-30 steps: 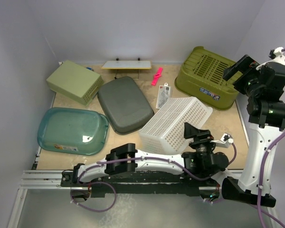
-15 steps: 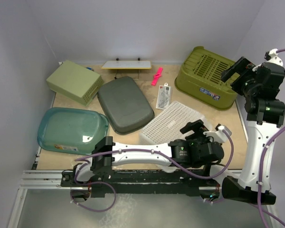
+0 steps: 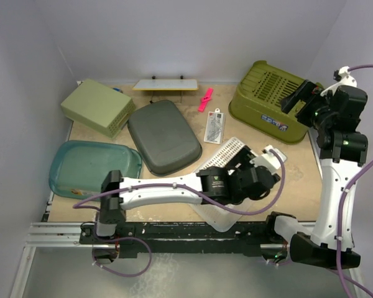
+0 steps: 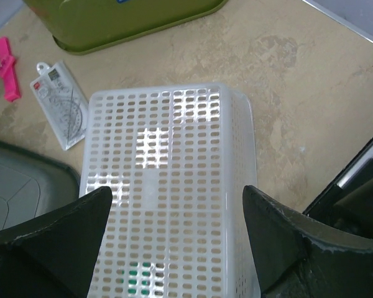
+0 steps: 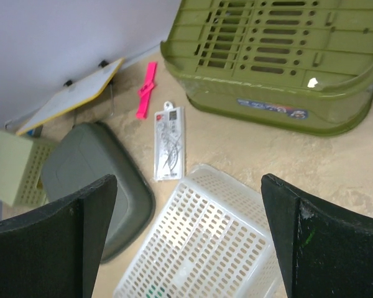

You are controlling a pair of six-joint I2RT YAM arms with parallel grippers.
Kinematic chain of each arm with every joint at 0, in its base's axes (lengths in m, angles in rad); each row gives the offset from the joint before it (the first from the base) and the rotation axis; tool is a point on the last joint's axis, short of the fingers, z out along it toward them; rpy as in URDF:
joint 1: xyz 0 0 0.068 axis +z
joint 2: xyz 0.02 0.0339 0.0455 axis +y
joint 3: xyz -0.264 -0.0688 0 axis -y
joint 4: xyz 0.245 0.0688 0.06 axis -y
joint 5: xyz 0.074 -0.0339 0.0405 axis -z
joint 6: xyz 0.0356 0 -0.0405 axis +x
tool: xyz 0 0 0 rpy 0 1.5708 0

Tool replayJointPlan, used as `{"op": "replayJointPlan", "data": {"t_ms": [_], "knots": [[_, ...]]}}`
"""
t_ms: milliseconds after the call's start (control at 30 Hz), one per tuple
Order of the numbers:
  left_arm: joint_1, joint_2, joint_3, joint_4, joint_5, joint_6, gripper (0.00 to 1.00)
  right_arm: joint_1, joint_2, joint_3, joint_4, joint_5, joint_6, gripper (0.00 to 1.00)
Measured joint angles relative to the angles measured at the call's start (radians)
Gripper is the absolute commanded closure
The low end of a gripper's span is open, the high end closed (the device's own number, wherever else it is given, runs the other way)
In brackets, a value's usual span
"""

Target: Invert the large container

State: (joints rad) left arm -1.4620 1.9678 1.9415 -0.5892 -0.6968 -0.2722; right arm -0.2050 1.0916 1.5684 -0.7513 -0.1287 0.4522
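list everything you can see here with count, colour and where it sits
large container: one, olive green, far right, slotted base up
small basket: one, pale yellow-green, far left
dark tub: one, dark grey, centre
translucent tub: one, teal, near left
perforated basket: one, white, near centre, under the left arm
pink piece: one, pink, far centre
clear packet: one, clear and white, between dark tub and large container
board on a stand: one, white with yellow edge, by the back wall
table: one, tan
left pincer: one, black, open above the perforated basket
right pincer: one, black, open, raised beside the large container
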Motion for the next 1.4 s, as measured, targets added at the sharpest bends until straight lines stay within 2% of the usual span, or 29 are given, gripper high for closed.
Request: {"op": "replayJointPlan", "data": {"t_ms": [133, 300, 433, 567, 767, 967, 1067, 1200, 1400], "knots": [[0.026, -0.162, -0.161, -0.003, 0.029, -0.074, 0.17, 0.016, -0.021, -0.071, 0.03, -0.117, -0.043, 0.03], [0.144, -0.505, -0.468, -0.042, 0.033, -0.234, 0.17, 0.14, -0.025, -0.127, 0.06, -0.219, -0.06, 0.01], [0.259, -0.732, -0.611, -0.107, -0.015, -0.372, 0.17, 0.528, -0.014, -0.191, 0.111, -0.147, -0.059, 0.0], [0.422, -0.858, -0.668, -0.2, -0.074, -0.481, 0.17, 0.848, 0.046, -0.299, 0.169, -0.041, -0.044, 0.0], [0.62, -0.898, -0.676, -0.329, -0.156, -0.635, 0.17, 1.167, 0.18, -0.413, 0.208, 0.096, -0.013, 0.0], [0.683, -0.876, -0.701, -0.373, -0.171, -0.734, 0.17, 1.442, 0.336, -0.407, 0.268, 0.145, 0.021, 0.0], [0.69, -0.873, -0.713, -0.377, -0.17, -0.75, 0.17, 1.5, 0.405, -0.417, 0.287, 0.147, 0.055, 0.0], [0.692, -0.873, -0.714, -0.377, -0.168, -0.757, 0.17, 1.479, 0.42, -0.473, 0.253, 0.212, 0.092, 0.0], [0.694, -0.863, -0.719, -0.36, -0.154, -0.743, 0.17, 1.279, 0.307, -0.562, 0.174, 0.301, 0.105, 0.0]]}}
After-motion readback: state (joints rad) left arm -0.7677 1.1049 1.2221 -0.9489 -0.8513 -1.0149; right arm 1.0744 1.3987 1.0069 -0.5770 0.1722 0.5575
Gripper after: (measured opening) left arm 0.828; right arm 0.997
